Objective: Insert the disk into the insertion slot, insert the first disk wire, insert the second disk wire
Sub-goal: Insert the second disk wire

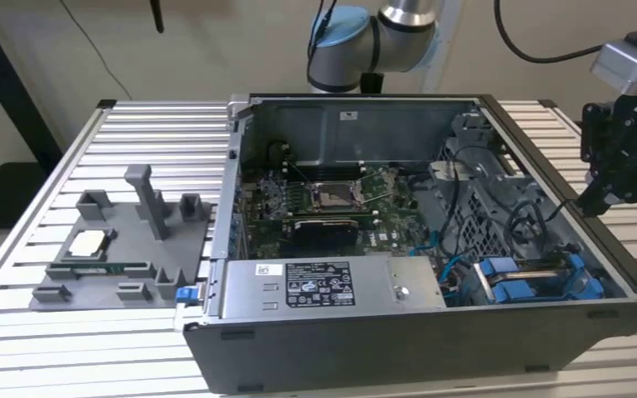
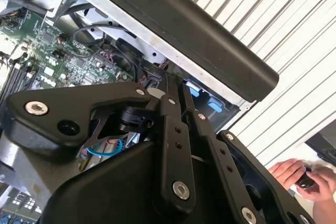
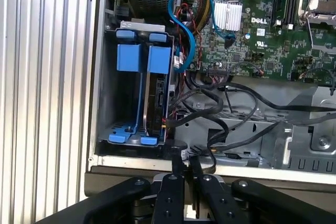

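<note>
Slatted metal table (image 1: 130, 124) with the open PC case (image 1: 407, 356) sitting on it. Disk (image 3: 156, 103) stands on edge in the slot (image 3: 105, 108), blue frame around it. Claw (image 3: 182, 156) hangs at the case wall right by that bay, fingers pinched together, tips closed on a black wire (image 3: 226, 129). Somebody's 2 hands (image 2: 302, 174) are near the table's edge in the second wrist view.

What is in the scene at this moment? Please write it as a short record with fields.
disk: stands in the insertion slot, inside its blue frame
hand: over the case wall near the slot, shut, no disk in it
cables: black, bunched beside the slot; plugged in or not, cannot tell
case: open, on the slatted table
</note>
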Tool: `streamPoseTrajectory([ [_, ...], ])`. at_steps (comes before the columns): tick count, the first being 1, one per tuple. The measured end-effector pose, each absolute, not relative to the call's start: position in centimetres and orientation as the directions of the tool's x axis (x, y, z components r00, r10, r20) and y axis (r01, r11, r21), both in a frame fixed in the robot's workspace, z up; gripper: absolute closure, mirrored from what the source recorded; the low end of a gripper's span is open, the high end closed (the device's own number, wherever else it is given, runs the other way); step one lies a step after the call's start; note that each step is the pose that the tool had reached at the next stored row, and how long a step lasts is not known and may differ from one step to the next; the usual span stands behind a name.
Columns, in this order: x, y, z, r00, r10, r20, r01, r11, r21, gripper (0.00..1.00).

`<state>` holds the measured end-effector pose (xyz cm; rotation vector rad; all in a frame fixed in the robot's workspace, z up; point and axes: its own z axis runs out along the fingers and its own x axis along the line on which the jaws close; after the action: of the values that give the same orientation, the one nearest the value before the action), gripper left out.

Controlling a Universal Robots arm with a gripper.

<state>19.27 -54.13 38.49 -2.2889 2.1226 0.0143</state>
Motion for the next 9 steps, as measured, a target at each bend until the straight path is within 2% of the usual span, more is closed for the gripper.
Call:
streamPoseTrajectory([
  [9,17.6,-54.1,39.1,0.075,-0.997,-0.028,-0.997,-0.075,-0.009,0.84],
])
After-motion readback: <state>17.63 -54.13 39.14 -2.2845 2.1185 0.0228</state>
